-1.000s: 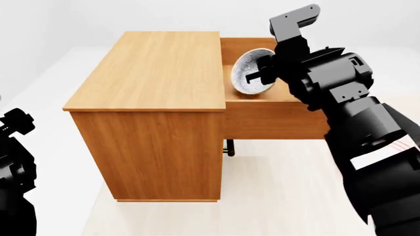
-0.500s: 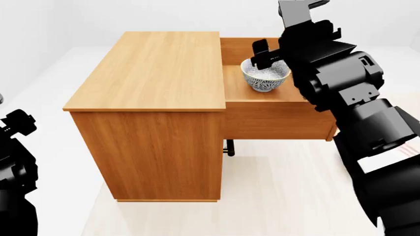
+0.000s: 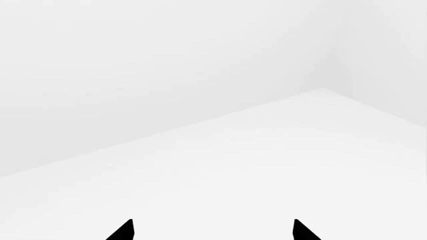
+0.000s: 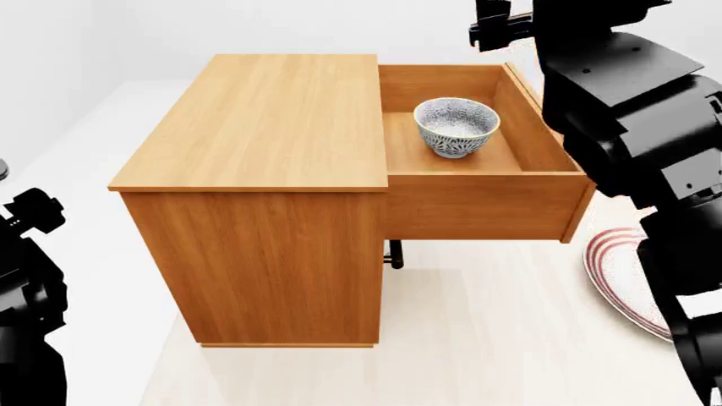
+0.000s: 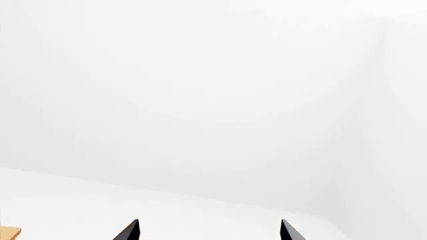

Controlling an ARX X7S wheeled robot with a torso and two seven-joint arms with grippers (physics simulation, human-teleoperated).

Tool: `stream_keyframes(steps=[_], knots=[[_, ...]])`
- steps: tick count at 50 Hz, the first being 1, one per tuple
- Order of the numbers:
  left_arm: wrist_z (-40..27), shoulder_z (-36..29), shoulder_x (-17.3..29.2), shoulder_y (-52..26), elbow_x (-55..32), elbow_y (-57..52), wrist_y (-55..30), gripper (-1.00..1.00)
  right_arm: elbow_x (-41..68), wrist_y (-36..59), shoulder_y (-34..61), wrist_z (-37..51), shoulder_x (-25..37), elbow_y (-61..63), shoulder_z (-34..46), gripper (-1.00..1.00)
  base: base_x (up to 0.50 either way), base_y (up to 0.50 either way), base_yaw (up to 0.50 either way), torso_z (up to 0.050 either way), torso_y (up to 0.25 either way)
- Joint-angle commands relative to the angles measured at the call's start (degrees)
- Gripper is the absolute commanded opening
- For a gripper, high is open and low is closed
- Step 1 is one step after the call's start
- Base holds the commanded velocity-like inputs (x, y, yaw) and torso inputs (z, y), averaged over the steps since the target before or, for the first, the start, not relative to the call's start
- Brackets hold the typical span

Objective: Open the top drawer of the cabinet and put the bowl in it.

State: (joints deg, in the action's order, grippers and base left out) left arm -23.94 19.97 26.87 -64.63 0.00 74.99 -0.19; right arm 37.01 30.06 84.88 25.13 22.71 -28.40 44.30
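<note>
Bowl (image 4: 456,126) upright inside the pulled-out top drawer (image 4: 479,199), resting on the drawer floor toward the far-left part, close to the cabinet (image 4: 265,194) body. A second ago tipped on its side with the whitish inside facing the camera and pinched in the right gripper; half a second ago upright on the drawer floor with the fingers at its rim; now standing free, nothing touching it. Drawer interior fully in view now, no longer masked by the arm, with both side walls and front panel visible.

Right arm (image 4: 631,110) lifted up and away to the right of the drawer, its upper links filling the head view's upper right corner, well clear of the bowl. Right gripper (image 5: 208,231) spread apart: two dark fingertips in the right wrist view at the frame's lower edge, a wide gap between them, nothing held, only pale wall and floor ahead and a sliver of orange wood at one corner.

Red-ringed plate (image 4: 627,279) now uncovered on the floor beside the drawer's front right corner, partly behind the arm.

Left arm (image 4: 29,288) low at the head view's left edge, much as before. Left gripper (image 3: 213,231) likewise spread, two black fingertips apart over bare white floor, holding nothing.
</note>
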Motion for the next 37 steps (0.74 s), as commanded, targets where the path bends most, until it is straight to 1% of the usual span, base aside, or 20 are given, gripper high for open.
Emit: stream_keyframes(steps=[1,6,13,18,23,26,29,37], knots=[[0.0,-0.1,0.0,-0.3,0.0,0.0,-0.1,1.00,5.7,3.5,-6.9,9.0,10.5,23.1,-5.2,1.00,0.00,0.00,0.00,0.000,0.000],[0.0,-0.1,0.0,-0.4,0.0,0.0,-0.1,1.00,9.8,4.4,-12.7,12.8,17.0,34.8,-8.1,1.00,0.00,0.00,0.00,0.000,0.000],[0.0,0.0,0.0,-0.4,0.0,0.0,0.0,1.00,13.3,2.0,-21.5,17.6,25.7,48.2,-12.1,1.00,0.00,0.00,0.00,0.000,0.000],[0.0,0.1,0.1,-0.4,0.0,0.0,0.0,1.00,15.2,-3.1,-31.1,21.5,32.7,57.4,-15.7,1.00,0.00,0.00,0.00,0.000,0.000],[0.0,0.1,0.2,-0.3,0.0,0.0,0.0,1.00,14.5,-9.1,-40.2,24.4,37.9,62.5,-18.0,1.00,0.00,0.00,0.00,0.000,0.000],[0.0,0.1,0.1,-0.2,0.0,0.0,0.0,1.00,13.6,-13.0,-45.2,25.3,39.1,62.9,-18.9,1.00,0.00,0.00,0.00,0.000,0.000],[0.0,0.1,0.0,-0.3,0.0,0.0,0.0,1.00,12.4,-16.2,-48.5,25.5,39.0,62.1,-19.2,1.00,0.00,0.00,0.00,0.000,0.000],[0.1,0.0,0.0,-0.4,0.0,0.0,0.1,1.00,9.3,-18.5,-50.5,24.9,36.6,59.8,-18.0,1.00,0.00,0.00,0.00,0.000,0.000]])
